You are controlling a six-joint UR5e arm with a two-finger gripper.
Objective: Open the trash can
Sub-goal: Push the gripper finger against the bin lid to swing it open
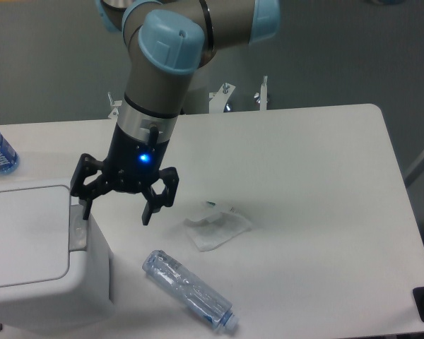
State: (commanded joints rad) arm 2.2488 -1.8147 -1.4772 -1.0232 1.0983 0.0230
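So the bin (35,254) sits in the lower left of the frame, on the corner of the worktop (304,212), lid still flat and shut. It's a boxy white plastic thing with rounded corners and a grey button strip (78,226) on the rim by the lid. Looks stiff and smooth, probably light enough to scoot if shoved sideways, so I reckon you don't grab it at all, just press straight down on that strip. The gripper (116,205) hangs right over the bin's right edge, jaws spread apart with nothing in them, one tip just about above the strip.
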